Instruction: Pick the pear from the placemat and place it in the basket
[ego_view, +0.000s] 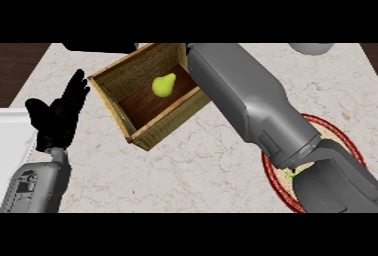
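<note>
1. The left hand (55, 120) rested open at the view's left edge, fingers straight and pointing up, holding nothing.
2. Just right of it, the woven basket (111, 80) sat at an angle on the pale marble surface (192, 165).
3. The pear (164, 85) lay inside the basket on its dark floor, free of any hand.
4. The right forearm (244, 100) crossed over the basket's right corner; its hand was hidden, so I cannot tell how its fingers stood.
5. The red-rimmed placemat (347, 137) lay at the right, partly beneath that arm.

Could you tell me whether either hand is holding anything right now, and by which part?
The left hand is open and holds nothing. The right hand is out of view; the pear lies free in the basket.
</note>
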